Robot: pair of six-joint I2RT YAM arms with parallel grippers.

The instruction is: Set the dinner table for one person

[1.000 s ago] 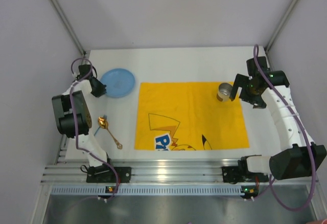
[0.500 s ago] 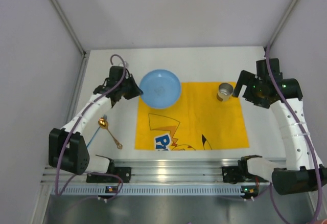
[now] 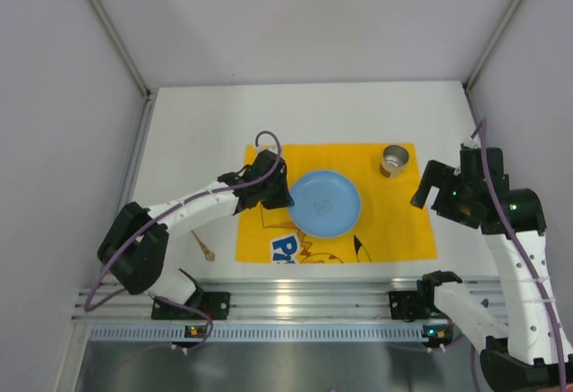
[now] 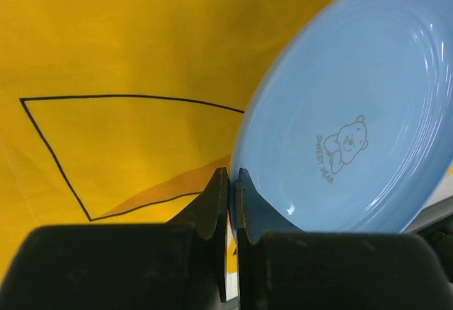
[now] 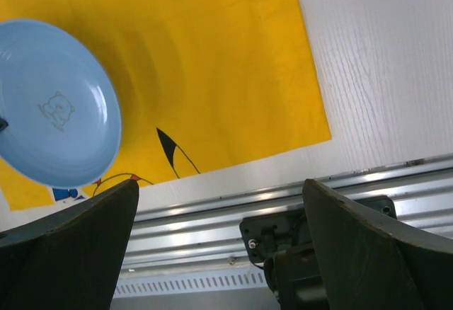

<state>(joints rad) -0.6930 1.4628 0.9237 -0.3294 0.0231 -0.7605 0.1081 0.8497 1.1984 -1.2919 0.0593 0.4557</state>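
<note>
– Seeing what the left gripper (image 4: 231, 182) has?
– It is pinched tight on the rim of the round light-blue plate (image 4: 354, 112). The plate reaches out ahead of it, tilted, over the yellow cloth mat (image 4: 106, 34) with the cartoon print.
– And the right gripper (image 5: 220, 182)?
– Spread wide, holding nothing. The mat's corner lies below it, and the plate is off to its left.
– The white rectangular dinner table (image 3: 197, 132)?
– Underneath both grippers, beneath the mat. The small metal cup (image 3: 393, 159) stands on the mat, beyond the right gripper and a little to its left.
</note>
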